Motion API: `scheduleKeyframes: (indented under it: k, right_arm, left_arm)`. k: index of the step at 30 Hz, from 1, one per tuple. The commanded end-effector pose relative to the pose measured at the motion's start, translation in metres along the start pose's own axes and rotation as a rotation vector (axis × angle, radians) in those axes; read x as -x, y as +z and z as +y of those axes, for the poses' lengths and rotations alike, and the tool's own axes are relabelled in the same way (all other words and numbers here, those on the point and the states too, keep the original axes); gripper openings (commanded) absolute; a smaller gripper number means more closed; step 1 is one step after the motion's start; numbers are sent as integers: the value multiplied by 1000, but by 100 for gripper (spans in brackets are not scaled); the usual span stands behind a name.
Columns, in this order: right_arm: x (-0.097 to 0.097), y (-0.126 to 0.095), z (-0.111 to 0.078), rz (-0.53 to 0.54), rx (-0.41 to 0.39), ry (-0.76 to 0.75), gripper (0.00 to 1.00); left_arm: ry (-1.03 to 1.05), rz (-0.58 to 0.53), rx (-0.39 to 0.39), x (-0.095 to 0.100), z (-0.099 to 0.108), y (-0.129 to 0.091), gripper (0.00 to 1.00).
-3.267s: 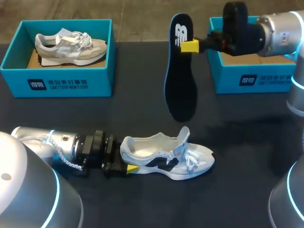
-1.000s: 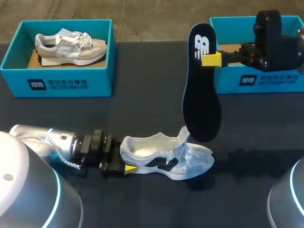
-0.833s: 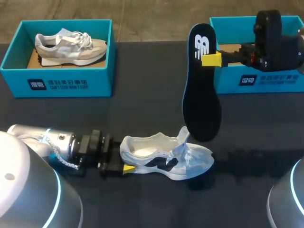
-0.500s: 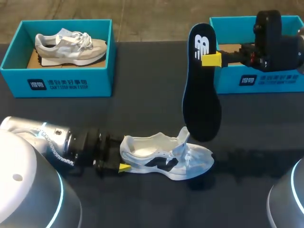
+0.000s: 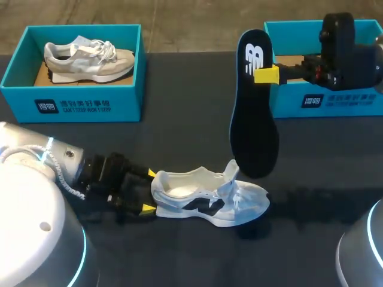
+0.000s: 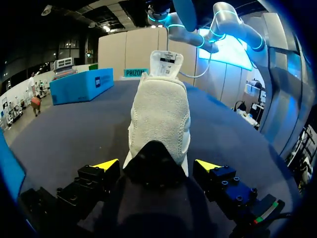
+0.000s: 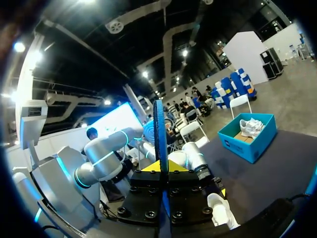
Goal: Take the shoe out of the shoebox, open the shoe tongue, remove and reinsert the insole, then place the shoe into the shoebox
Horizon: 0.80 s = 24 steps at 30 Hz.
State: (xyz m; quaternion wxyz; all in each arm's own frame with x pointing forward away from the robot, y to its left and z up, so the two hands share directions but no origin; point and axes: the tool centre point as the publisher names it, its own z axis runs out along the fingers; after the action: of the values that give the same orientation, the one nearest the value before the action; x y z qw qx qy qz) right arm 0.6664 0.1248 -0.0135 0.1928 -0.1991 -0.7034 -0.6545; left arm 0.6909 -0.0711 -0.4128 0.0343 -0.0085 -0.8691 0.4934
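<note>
Far back and left of the white shoe [image 5: 209,197], the left shoebox [image 5: 72,98] sits on the dark table [image 5: 179,125] with a grey shoe [image 5: 90,57] lying inside it. The left arm [image 5: 42,173] comes in low, right behind the white shoe's heel. The left hand [image 5: 149,191] is spread wide, one yellow tip on each side of that heel. From the left wrist, the left hand [image 6: 157,166] has the heel of the white shoe [image 6: 159,114] squarely between its open fingers, and neither fingertip [image 6: 106,164] presses the shoe.

The white shoe itself lies on its sole on the table, toe pointing away from the left hand. Its tongue [image 5: 231,170] is pulled up and its mouth is open.

Just above that tongue hangs the insole [image 5: 254,119]. It is dark, upright, toe end down and heel end up, and whether its tip touches the shoe can't be told. The right hand [image 5: 266,75] pinches the insole near its heel end, well above the white shoe. The right wrist view shows the insole [image 7: 159,129] edge-on, clamped between the yellow tips of the right hand [image 7: 161,167], with the white shoe [image 7: 220,208] on the table below.

Back and right of the white shoe stands the right shoebox [image 5: 326,101], behind the right hand.
</note>
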Motion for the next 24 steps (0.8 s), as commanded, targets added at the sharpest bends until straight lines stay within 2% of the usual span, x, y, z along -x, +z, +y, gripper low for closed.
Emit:
scheduleKeyframes:
  k: [1, 15, 20, 24]
  right_arm:
    - [0, 1, 0, -2, -1, 1, 0]
    - [0, 1, 0, -2, -1, 1, 0]
    - [0, 1, 0, -2, -1, 1, 0]
    - [0, 1, 0, -2, -1, 1, 0]
  left_arm:
    - [52, -69, 265, -13, -17, -22, 100]
    - [52, -69, 265, -13, -17, -22, 100]
    - [65, -80, 437, -6, -35, -24, 100]
    - [69, -43, 540, -5, -40, -25, 100]
